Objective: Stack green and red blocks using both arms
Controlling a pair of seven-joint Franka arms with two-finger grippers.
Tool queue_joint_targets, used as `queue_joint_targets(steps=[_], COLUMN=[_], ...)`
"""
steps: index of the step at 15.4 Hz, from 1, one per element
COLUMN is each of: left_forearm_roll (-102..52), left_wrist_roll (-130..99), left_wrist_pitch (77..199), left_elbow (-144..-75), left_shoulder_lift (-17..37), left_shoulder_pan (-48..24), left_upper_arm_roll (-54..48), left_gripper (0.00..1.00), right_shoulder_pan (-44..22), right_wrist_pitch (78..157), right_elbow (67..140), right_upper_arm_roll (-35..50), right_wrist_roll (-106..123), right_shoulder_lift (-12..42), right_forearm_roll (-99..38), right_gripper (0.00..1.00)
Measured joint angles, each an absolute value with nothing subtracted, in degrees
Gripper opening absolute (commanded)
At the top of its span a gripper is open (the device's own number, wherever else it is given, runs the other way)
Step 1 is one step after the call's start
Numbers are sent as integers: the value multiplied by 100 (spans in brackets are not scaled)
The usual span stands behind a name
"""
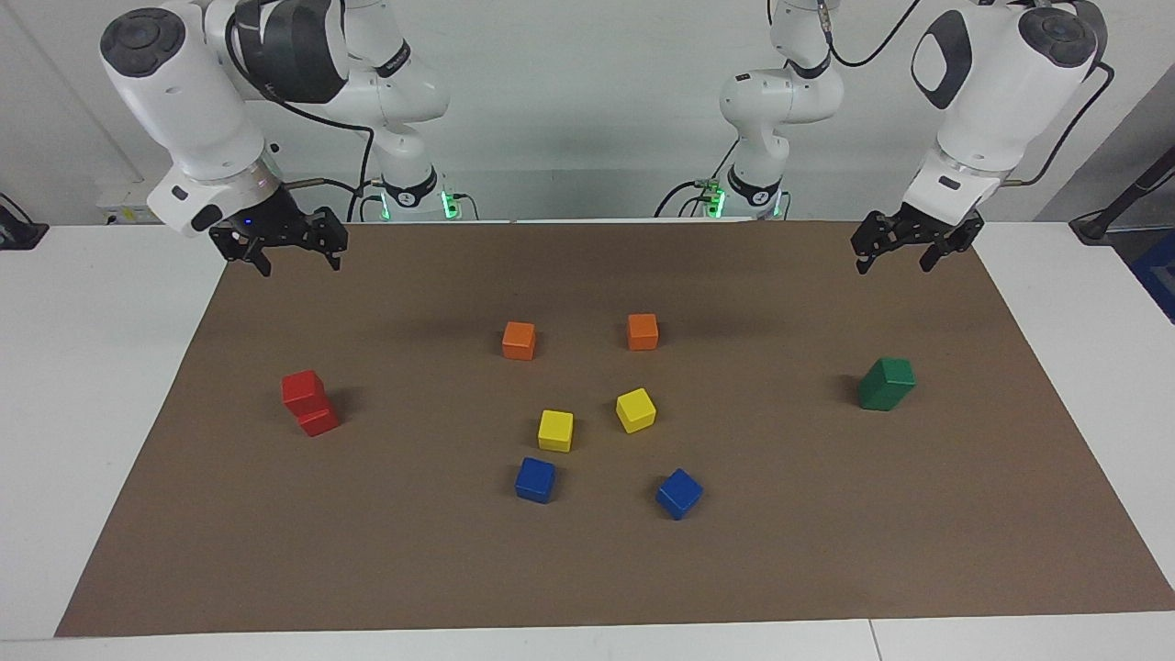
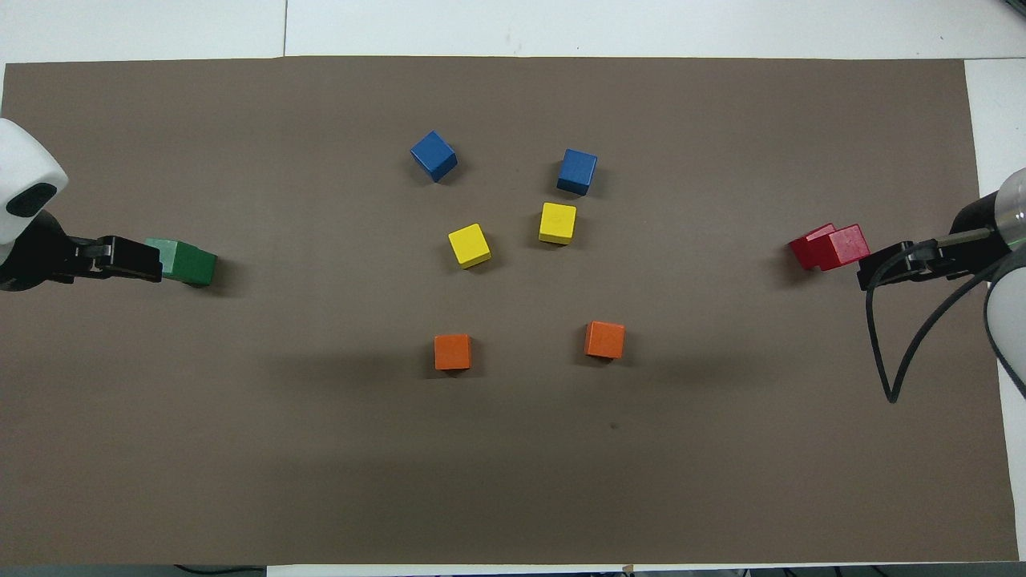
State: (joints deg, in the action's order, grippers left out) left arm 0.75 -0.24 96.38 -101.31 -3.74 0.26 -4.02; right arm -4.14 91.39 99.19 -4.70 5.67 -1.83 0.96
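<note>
Two red blocks (image 1: 309, 404) stand stacked toward the right arm's end of the brown mat, the upper one shifted a little off the lower; they also show in the overhead view as the red stack (image 2: 830, 246). Two green blocks (image 1: 886, 383) stand stacked toward the left arm's end, seen from above as the green stack (image 2: 186, 262). My right gripper (image 1: 299, 265) hangs open and empty over the mat's edge by the robots, apart from the red stack. My left gripper (image 1: 893, 266) hangs open and empty over the same edge, clear of the green stack.
Two orange cubes (image 1: 519, 340) (image 1: 643, 331), two yellow cubes (image 1: 555, 430) (image 1: 635, 409) and two blue cubes (image 1: 535, 479) (image 1: 678, 493) lie loose in the middle of the mat (image 1: 587, 578). White tabletop (image 1: 101, 386) borders the mat.
</note>
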Motion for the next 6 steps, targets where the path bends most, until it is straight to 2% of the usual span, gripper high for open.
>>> queue_joint_targets(steps=[6], left_forearm_roll=[69], left_wrist_roll=[-83], left_wrist_pitch=[9638], left_elbow=[-10131], left_shoulder_lift=[-374], left_shoulder_pan=[28], left_upper_arm_roll=[-373], left_gripper=[100], right_shoulder_pan=[-425], right_wrist_pitch=[9139], right_elbow=[9919], right_upper_arm_roll=[-470], right_wrist_roll=[567], right_shoulder_lift=[-189], right_forearm_roll=[96], right_gripper=[100])
